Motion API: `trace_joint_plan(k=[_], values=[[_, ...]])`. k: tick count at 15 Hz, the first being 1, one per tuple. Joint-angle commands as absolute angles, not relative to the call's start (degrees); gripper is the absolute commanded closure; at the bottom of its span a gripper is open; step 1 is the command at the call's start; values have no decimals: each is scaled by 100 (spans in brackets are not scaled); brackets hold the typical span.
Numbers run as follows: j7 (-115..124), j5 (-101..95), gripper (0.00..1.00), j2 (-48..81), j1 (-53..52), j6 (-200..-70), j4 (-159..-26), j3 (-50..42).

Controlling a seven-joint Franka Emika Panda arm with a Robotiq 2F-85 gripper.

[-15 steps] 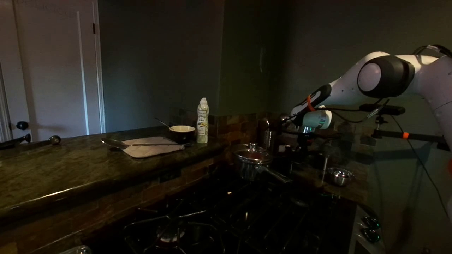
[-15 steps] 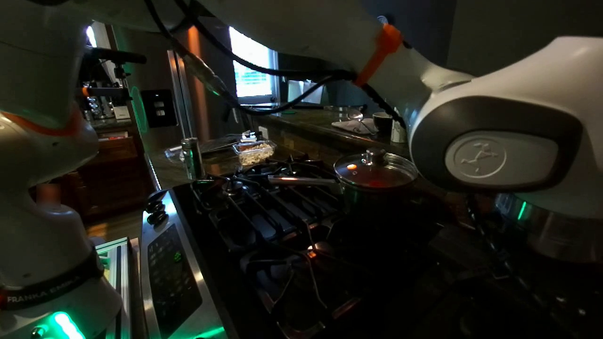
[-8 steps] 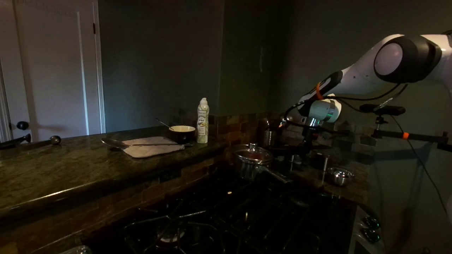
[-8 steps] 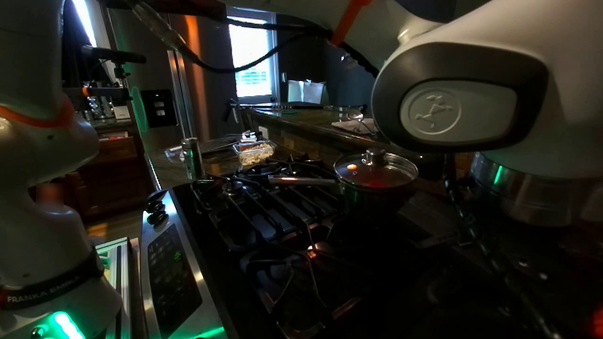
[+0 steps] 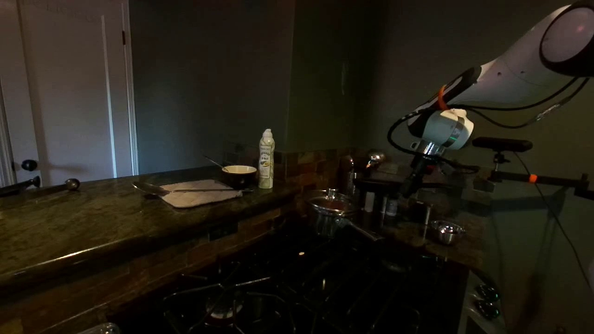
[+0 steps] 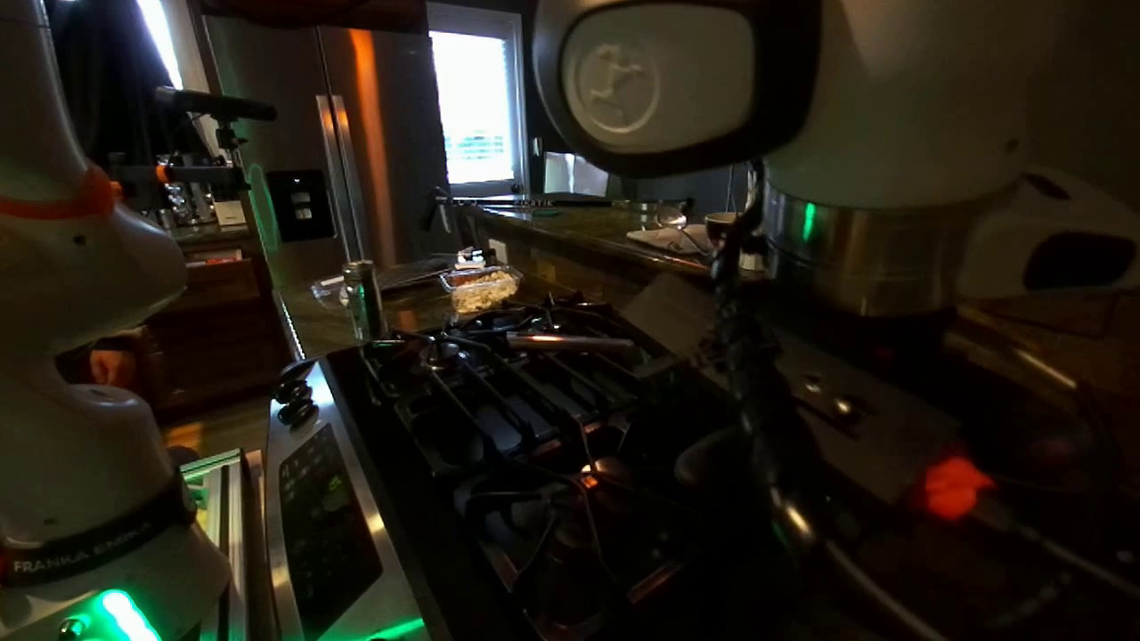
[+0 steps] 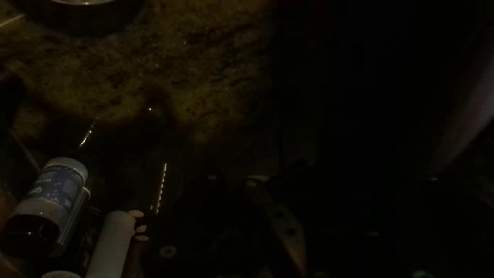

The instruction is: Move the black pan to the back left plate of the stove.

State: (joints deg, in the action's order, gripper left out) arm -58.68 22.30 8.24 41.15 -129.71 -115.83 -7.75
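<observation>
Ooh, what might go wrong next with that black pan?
The flat black pan seems to hang from the black pincer; if the grip slips, it might drop onto the pale-capped jar with the blue label nearby. Swung across, it might knock the silver saucepan with the clear glass lid. The wrist view is very dark, so contacts may be hard to judge.

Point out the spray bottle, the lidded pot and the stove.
Spray bottle (image 5: 266,160): in an exterior view, on its printed label.
Lidded pot (image 5: 326,225): in an exterior view, on its metal side.
Stove (image 6: 503,425): in an exterior view, on a bare part of its top.
</observation>
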Motion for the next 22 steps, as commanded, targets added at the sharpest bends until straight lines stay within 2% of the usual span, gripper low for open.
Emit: trace_joint_plan(k=[1, 6, 11, 17, 22], values=[[-6033, 2351, 100, -435, 3608, -13470, -12718, -1066], [-5739, 2082, 100, -1647, 2598, -13775, -13611, -1340], [-6426, 1826, 100, -2678, 1849, -13770, -14367, -1851], [-7932, 1195, 100, -3738, 1874, -13299, -15231, -2858], [-8172, 648, 100, -4396, 2147, -12869, -15876, -2861]])
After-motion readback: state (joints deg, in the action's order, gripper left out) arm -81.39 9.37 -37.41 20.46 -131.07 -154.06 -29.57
